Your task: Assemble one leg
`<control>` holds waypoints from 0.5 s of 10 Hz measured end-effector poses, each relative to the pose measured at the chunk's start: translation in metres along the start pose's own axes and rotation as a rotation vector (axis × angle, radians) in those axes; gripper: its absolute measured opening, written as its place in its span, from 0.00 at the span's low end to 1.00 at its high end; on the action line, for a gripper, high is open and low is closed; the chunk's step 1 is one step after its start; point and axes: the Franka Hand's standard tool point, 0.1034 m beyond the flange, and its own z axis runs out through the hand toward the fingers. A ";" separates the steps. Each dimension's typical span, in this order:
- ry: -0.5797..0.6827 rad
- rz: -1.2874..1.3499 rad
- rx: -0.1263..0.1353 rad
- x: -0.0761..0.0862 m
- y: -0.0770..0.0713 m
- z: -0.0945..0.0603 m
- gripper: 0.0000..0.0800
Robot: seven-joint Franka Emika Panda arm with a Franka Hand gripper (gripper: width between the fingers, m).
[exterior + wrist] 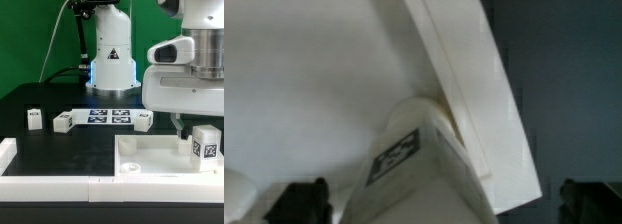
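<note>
A white leg (207,145) with a black-and-white tag stands upright on the right part of the large white panel (150,156). My gripper (193,125) hangs just above it, with one dark finger (178,122) showing beside the leg. In the wrist view the leg (411,165) lies between my fingertips (303,203), which stand wide apart with a gap on both sides and do not touch it. The gripper (446,205) is open. The panel's edge (464,80) runs across that view.
Three more legs lie on the black table: two at the exterior view's left (35,119) (65,122) and one in the middle (145,121). The marker board (108,116) lies between them. The robot base (110,60) stands behind. A white rim (40,180) borders the front.
</note>
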 end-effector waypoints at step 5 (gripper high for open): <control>0.002 -0.498 -0.008 0.002 0.006 0.000 0.81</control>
